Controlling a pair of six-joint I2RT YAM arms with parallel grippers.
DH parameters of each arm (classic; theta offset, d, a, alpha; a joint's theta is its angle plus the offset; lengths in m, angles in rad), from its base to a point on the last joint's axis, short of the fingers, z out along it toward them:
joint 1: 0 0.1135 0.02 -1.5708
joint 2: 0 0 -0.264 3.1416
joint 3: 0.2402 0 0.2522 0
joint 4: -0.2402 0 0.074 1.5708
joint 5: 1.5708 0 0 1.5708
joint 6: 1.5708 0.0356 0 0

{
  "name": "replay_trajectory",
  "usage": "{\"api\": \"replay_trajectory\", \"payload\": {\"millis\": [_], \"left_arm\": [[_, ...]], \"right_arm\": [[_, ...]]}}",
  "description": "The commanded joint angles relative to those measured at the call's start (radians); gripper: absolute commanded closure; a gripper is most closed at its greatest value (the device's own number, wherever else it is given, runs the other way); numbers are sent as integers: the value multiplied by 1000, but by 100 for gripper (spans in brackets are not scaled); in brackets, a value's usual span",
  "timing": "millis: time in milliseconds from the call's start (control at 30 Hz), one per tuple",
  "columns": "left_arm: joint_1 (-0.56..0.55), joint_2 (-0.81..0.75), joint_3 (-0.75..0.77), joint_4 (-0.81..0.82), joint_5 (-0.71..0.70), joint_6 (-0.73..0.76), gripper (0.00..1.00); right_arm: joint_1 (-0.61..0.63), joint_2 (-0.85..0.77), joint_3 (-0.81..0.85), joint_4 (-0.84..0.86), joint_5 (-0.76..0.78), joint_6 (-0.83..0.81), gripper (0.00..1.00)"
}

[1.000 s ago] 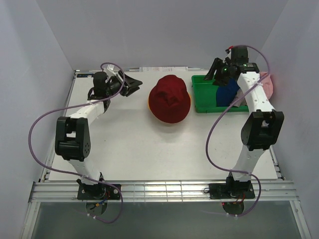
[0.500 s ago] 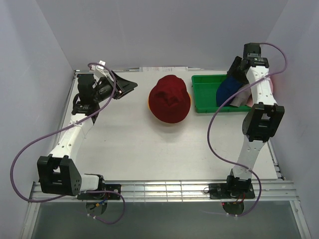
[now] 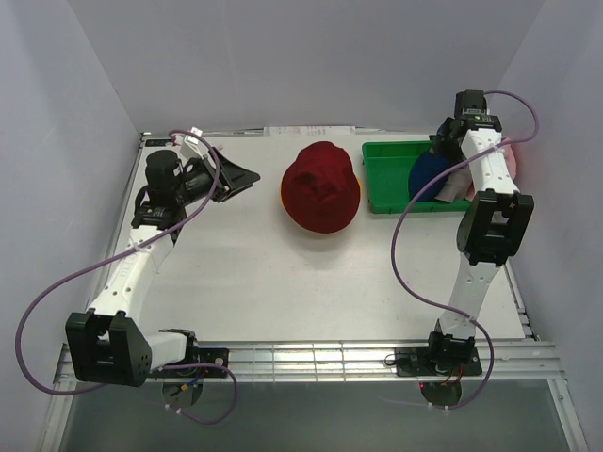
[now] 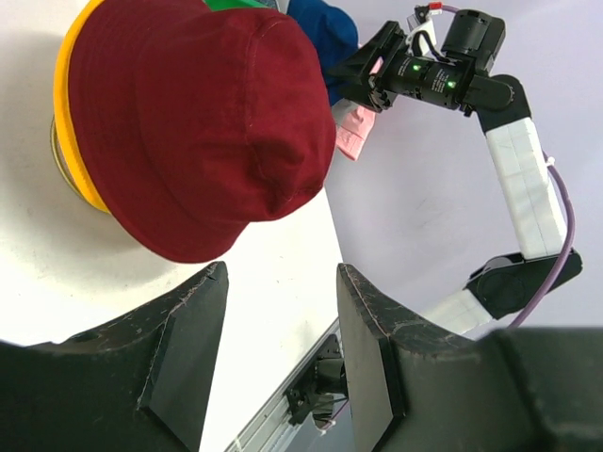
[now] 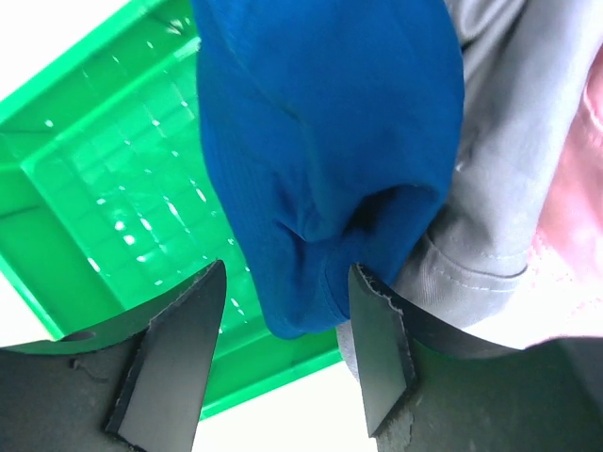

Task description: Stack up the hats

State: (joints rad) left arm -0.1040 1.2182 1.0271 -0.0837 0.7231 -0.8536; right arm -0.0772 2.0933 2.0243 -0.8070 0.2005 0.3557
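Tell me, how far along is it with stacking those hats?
Done: the dark red hat sits on the yellow hat. In hand: the right gripper, jaws open, straddles an edge of the blue hat in the green bin, not clamped yet. To do: the blue hat, the grey hat and the pink hat beside it must join the stack. The left gripper hangs open and empty, facing the stack.

No lettering, number, brand or sign to be read anywhere — none on the red hat (image 4: 198,122), none on the blue hat (image 5: 320,141), none on the green bin (image 5: 94,179). White tag (image 3: 194,135) by the left arm (image 3: 141,254) — too small to make out.
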Motion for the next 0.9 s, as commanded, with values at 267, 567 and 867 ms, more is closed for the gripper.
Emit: {"api": "replay_trajectory", "payload": {"millis": [267,567,867], "left_arm": [[0,-25,-35,-19,18,24,40],[0,-17,-44,-16,16,27,40],[0,-3,-30,-39,13,42,41]], "right_arm": [[-3,-145,-223,123,28,-1,41],[-3,-176,-291,180,34,-11,40],[-3,-62,-157,199,43,-4,47]]}}
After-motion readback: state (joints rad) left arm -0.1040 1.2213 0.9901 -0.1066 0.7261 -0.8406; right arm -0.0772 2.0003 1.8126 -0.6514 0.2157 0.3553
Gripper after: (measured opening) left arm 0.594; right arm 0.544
